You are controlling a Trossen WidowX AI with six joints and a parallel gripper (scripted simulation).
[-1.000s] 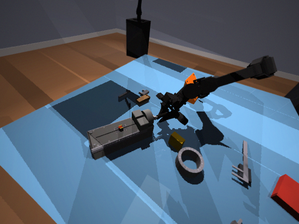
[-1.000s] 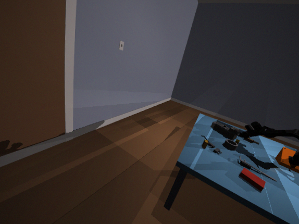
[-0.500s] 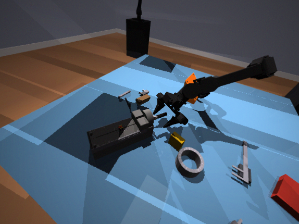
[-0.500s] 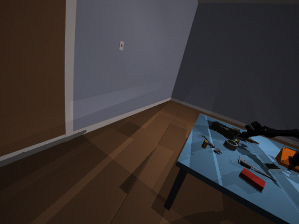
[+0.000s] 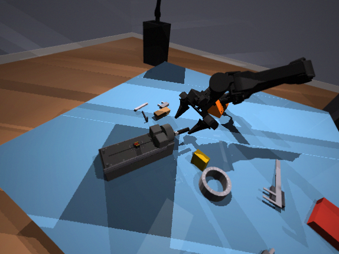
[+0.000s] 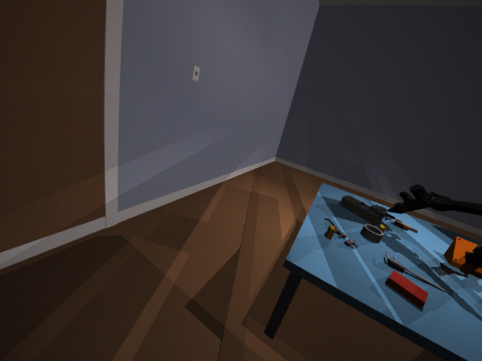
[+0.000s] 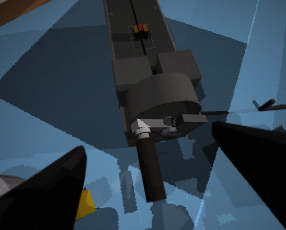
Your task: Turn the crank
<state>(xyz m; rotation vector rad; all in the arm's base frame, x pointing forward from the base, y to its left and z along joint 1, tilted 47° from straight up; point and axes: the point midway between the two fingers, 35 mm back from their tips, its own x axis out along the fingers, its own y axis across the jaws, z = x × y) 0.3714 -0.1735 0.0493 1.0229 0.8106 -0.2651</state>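
The dark grey machine (image 5: 127, 153) (image 6: 357, 210) (image 7: 120, 50) lies on the blue table. Its red pointer (image 5: 136, 143) (image 7: 140, 27) is in the slot between the two small brass marks; whether it is exactly level is too small to tell. The crank's black handle (image 5: 183, 130) (image 7: 151, 172) sticks out from the drum end, joined to a light crank arm (image 7: 152, 124). My gripper (image 5: 182, 125) (image 7: 150, 139) is wide open and empty. In the wrist view its fingers stand on either side of the handle, apart from it.
A yellow block (image 5: 200, 160) (image 7: 86, 204) and a grey ring (image 5: 207, 189) (image 6: 372, 238) lie near the crank end. A tan block (image 5: 162, 113) and small tools lie behind. A caliper (image 5: 278, 183) and a red block (image 5: 326, 218) (image 6: 406, 290) are farther off.
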